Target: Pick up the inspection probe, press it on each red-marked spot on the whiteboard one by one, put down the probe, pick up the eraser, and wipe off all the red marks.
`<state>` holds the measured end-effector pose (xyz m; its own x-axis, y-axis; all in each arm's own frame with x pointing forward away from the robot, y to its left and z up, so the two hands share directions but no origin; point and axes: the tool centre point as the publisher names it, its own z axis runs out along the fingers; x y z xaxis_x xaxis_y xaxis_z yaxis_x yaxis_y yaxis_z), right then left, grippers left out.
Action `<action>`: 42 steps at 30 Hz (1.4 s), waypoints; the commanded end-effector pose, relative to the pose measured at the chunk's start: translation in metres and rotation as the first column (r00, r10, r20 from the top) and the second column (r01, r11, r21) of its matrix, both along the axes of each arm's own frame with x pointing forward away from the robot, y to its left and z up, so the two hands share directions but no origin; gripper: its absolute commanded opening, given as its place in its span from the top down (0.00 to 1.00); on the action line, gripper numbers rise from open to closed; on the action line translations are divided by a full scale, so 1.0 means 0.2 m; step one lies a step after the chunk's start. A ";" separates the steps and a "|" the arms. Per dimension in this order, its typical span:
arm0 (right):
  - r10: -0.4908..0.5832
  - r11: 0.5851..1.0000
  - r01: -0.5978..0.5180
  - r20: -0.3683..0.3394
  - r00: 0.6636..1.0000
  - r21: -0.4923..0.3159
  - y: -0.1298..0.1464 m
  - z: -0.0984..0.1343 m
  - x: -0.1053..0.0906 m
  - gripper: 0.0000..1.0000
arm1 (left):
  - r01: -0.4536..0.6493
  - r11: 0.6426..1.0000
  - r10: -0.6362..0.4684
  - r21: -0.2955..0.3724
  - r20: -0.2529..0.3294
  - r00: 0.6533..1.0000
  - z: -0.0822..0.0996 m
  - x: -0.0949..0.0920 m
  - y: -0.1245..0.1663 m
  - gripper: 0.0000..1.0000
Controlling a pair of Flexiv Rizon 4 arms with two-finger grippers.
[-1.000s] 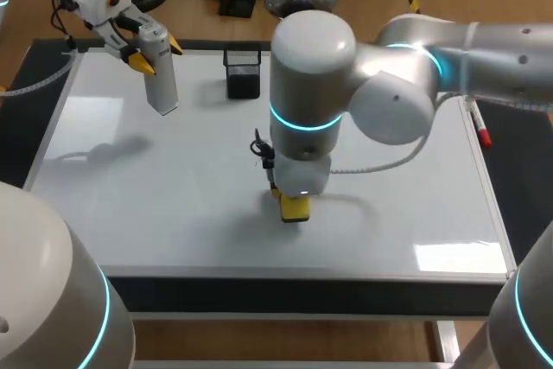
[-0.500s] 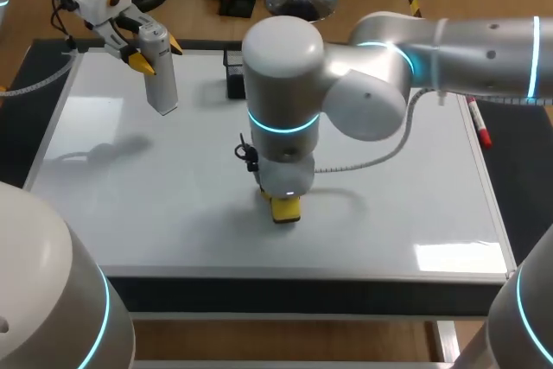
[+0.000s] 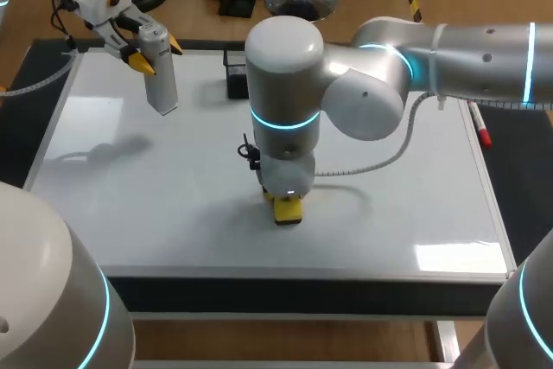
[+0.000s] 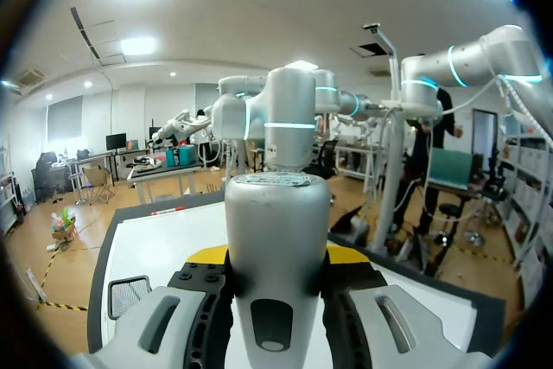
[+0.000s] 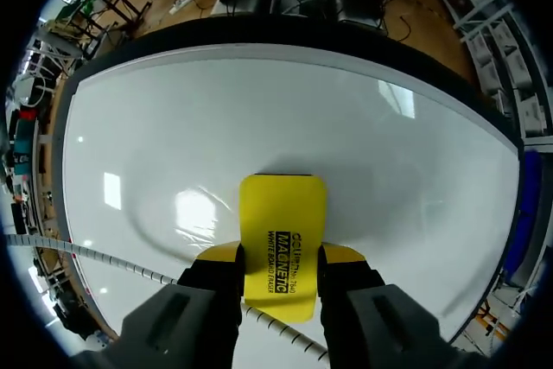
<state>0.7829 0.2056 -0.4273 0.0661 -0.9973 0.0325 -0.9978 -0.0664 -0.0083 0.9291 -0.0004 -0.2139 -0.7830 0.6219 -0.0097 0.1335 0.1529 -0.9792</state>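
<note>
The eraser (image 5: 283,222) is clamped by the right gripper (image 5: 281,258), seemingly flat on the whiteboard (image 3: 155,205); the probe (image 3: 162,79) is clamped aloft by the left gripper (image 3: 155,52).

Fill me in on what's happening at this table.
The right gripper is shut on the yellow eraser, holding it down on the whiteboard near the middle. The left gripper holds the grey inspection probe in the air over the board's far left corner. No red marks show on the parts of the board in view.
</note>
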 end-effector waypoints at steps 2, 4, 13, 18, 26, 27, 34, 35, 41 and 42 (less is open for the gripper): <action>-0.013 1.000 0.013 -0.002 1.000 0.000 -0.06 0.00 0.02 1.00 | 0.004 1.000 -0.004 -0.001 -0.001 1.000 0.00 0.01 0.00 1.00; -0.022 1.000 0.022 -0.002 1.000 -0.004 -0.08 -0.01 0.03 1.00 | 0.004 1.000 -0.004 -0.001 -0.001 1.000 0.00 0.01 0.00 1.00; -0.082 0.997 0.082 -0.010 0.997 -0.017 -0.23 -0.02 0.04 1.00 | 0.004 1.000 -0.004 -0.001 -0.001 1.000 0.00 0.01 0.00 1.00; -0.112 0.993 0.112 -0.011 0.994 -0.022 -0.30 -0.02 0.05 1.00 | 0.004 1.000 -0.004 -0.001 -0.001 1.000 0.00 0.01 0.00 1.00; -0.123 0.992 0.122 -0.008 0.992 -0.023 -0.32 0.01 0.06 1.00 | 0.004 1.000 -0.004 -0.001 -0.001 1.000 0.00 0.01 0.00 1.00; -0.121 0.993 0.120 -0.010 0.993 -0.020 -0.32 0.02 0.07 1.00 | 0.004 1.000 -0.004 -0.001 -0.001 1.000 0.00 0.01 0.00 1.00; -0.080 0.997 0.080 0.007 0.997 -0.005 -0.33 0.16 0.09 1.00 | 0.004 1.000 -0.004 -0.001 -0.001 1.000 0.00 0.01 0.00 1.00; -0.068 0.998 0.068 0.007 0.998 -0.004 -0.33 0.18 0.11 1.00 | 0.004 1.000 -0.004 -0.001 -0.001 1.000 0.00 0.01 0.00 1.00; -0.076 0.997 0.076 0.024 0.997 -0.005 -0.35 0.25 0.19 1.00 | 0.004 1.000 -0.004 -0.001 -0.001 1.000 0.00 0.01 0.00 1.00; -0.077 0.997 0.077 0.023 0.997 -0.002 -0.35 0.26 0.19 1.00 | 0.004 1.000 -0.004 -0.001 -0.001 1.000 0.00 0.01 0.00 1.00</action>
